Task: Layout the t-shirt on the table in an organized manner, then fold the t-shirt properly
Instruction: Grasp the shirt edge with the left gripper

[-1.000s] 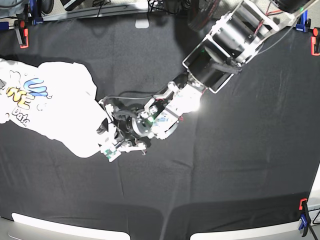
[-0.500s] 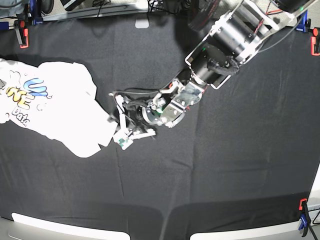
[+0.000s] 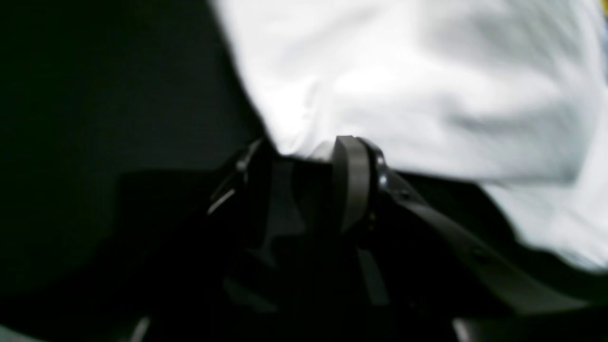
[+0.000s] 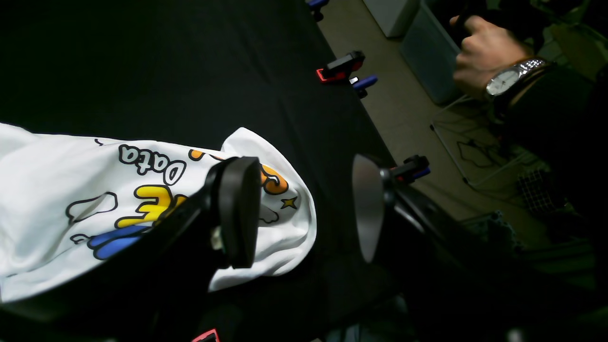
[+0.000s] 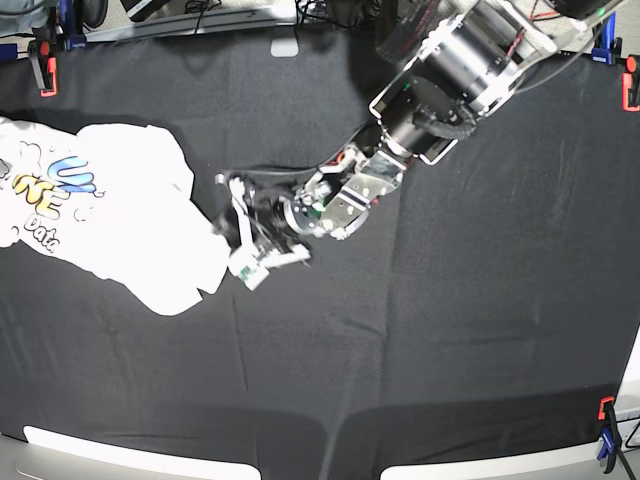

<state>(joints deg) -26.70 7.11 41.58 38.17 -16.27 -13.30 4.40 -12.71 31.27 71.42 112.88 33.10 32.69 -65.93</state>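
The white t-shirt (image 5: 120,210) lies crumpled at the left of the black-clothed table (image 5: 450,330), its coloured print up near the left edge. My left gripper (image 5: 237,232) is low at the shirt's right edge, with its jaws apart. In the left wrist view its blurred fingertips (image 3: 351,156) sit just short of the white cloth (image 3: 403,85), and nothing is clearly held. My right gripper (image 4: 304,209) is open and empty, above the printed end of the shirt (image 4: 142,199) near the table edge. It is out of the base view.
Red and blue clamps hold the cloth at the corners (image 5: 47,75) (image 5: 630,85) (image 5: 605,415) and along the edge in the right wrist view (image 4: 339,66). A person's hand with a watch (image 4: 494,61) is beyond the table edge. Bare black cloth stretches to the right of the shirt.
My left gripper has slid up and slightly right along the shirt's right edge, away from its lower corner. The shirt has barely shifted.
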